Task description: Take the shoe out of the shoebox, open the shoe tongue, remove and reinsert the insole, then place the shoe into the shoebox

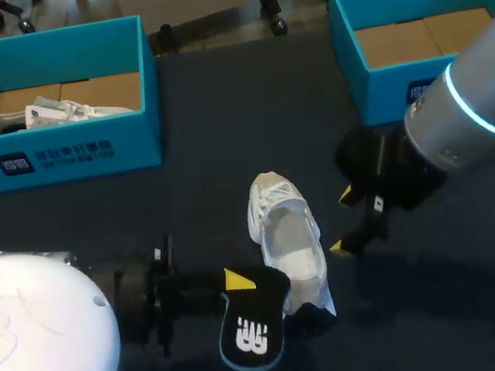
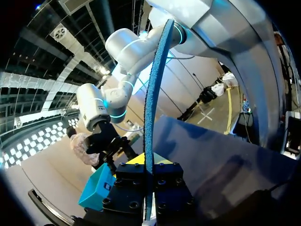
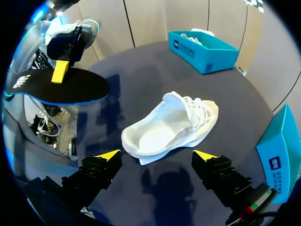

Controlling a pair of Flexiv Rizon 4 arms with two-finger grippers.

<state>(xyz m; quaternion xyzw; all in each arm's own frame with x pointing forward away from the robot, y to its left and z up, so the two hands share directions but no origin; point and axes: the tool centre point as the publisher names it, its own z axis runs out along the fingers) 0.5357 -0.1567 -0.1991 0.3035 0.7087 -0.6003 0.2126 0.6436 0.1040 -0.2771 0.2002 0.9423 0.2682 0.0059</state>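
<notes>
The left gripper (image 1: 236, 281) clamps the insole (image 1: 249, 334) at seven o'clock of the shoe (image 1: 289, 240); the right gripper (image 1: 344, 221) stands open at three.

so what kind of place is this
Likely a robot test bench, not a shop: a dark table, the left gripper holding an insole, the right gripper open by a white shoe, two blue shoeboxes behind.

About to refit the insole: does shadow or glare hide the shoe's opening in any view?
Head view: the shoe is evenly lit, no glare; the insole in the left jaws overlaps its heel end. Right wrist view: opening fully shown, soft shadows only on the table. Left wrist view: the insole, edge-on, splits the view; the shoe is not shown.
</notes>
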